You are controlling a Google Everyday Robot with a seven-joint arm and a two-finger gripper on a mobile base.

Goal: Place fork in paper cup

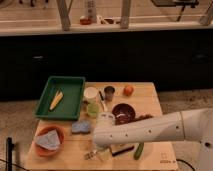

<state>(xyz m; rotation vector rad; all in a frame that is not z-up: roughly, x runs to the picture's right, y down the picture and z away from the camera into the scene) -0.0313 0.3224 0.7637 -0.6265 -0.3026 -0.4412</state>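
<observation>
Looks barely started: claw (99,149) low at the worktop's (150,102) front edge right by the fork (91,154), can't tell if open or gripping, paper cup (91,93) well apart at the back, so grab, carry and drop all left.
</observation>
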